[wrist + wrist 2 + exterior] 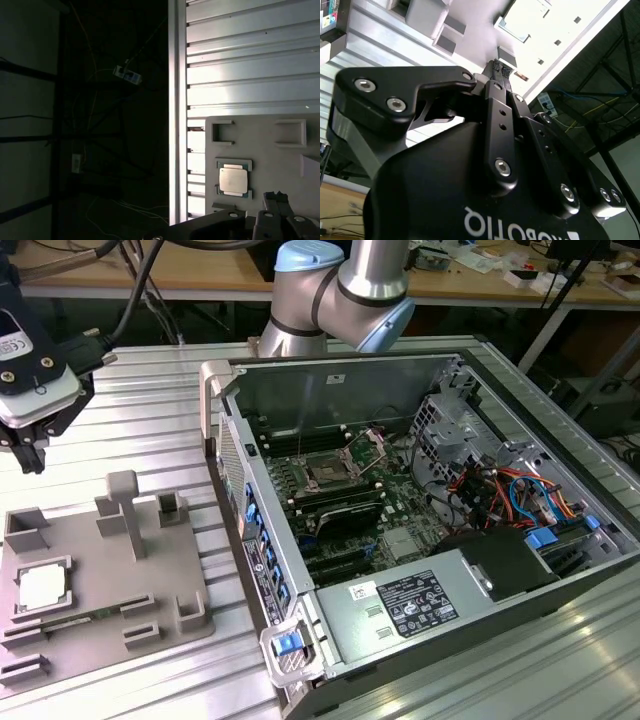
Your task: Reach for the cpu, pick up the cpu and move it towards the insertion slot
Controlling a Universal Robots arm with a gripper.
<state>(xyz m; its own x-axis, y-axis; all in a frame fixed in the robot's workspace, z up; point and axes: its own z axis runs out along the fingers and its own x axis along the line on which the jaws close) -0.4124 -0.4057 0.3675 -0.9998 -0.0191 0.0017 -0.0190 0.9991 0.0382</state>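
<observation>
Two black metal fingers [495, 107] are meeting at their tips in the second wrist view, drawn together with nothing pinched between them. The gripper [30, 462], a dark block carrying a white label, is hanging at the exterior view's left. It is pointing down over the ribbed aluminium table [150, 410], just past the far edge of the flat grey plastic tray [95, 565], and is touching nothing.

The cpu [42, 587], a small flat square chip with a silvery-white metal top, is lying in a square recess of that tray, apart from the gripper. In the first wrist view the cpu [233, 180] is sitting level inside its raised grey frame.

Toward the exterior view's right, the open grey metal computer case [330, 390] is resting on the table beside the tray. Inside it the insertion slot [328, 472], a square dark socket with a shiny metal retention frame, is sitting on the green circuit board [400, 502], well apart from both gripper and chip. Behind the case, the silver arm [345, 285] with pale blue joint caps is rising out of the picture.
</observation>
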